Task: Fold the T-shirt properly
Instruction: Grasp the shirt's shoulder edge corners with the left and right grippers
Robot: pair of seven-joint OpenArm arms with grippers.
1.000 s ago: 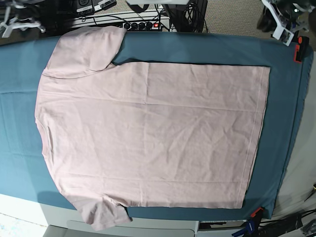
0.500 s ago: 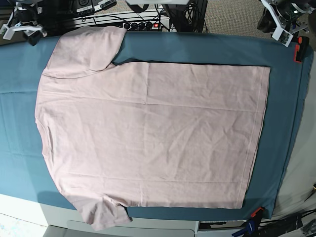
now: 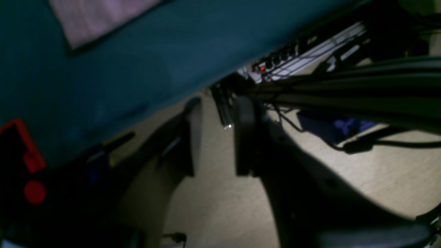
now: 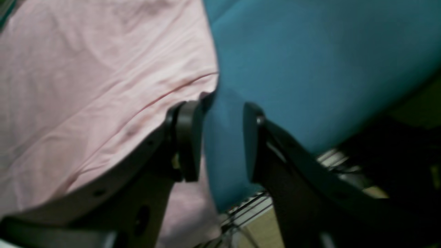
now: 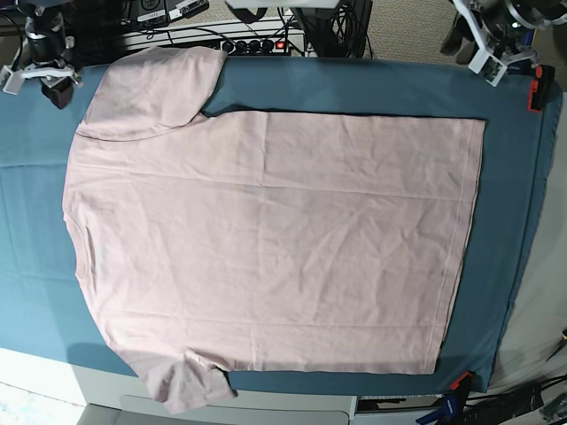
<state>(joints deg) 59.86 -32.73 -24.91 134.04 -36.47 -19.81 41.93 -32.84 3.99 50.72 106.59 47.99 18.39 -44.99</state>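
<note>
The pale pink T-shirt (image 5: 266, 239) lies flat on the teal cloth (image 5: 354, 84), plain side up, collar at the left, hem at the right, both sleeves spread. My right gripper (image 5: 55, 84) hangs at the top left, beside the far sleeve. In its wrist view it (image 4: 220, 134) is open and empty over teal cloth, next to the shirt's edge (image 4: 86, 86). My left gripper (image 5: 478, 49) is at the top right, past the table's far edge. In its wrist view it (image 3: 217, 131) is open and empty over the floor, with a shirt corner (image 3: 100, 17) far off.
A power strip with a red light (image 5: 266, 42) and cables lie behind the table. An orange clamp (image 5: 537, 88) grips the cloth at the far right corner, and another (image 5: 458, 382) at the near right. The white table edge (image 5: 53, 372) shows at the bottom left.
The right gripper has moved further in at the top left, toward the far sleeve. The left gripper has moved left at the top right. The shirt has not moved.
</note>
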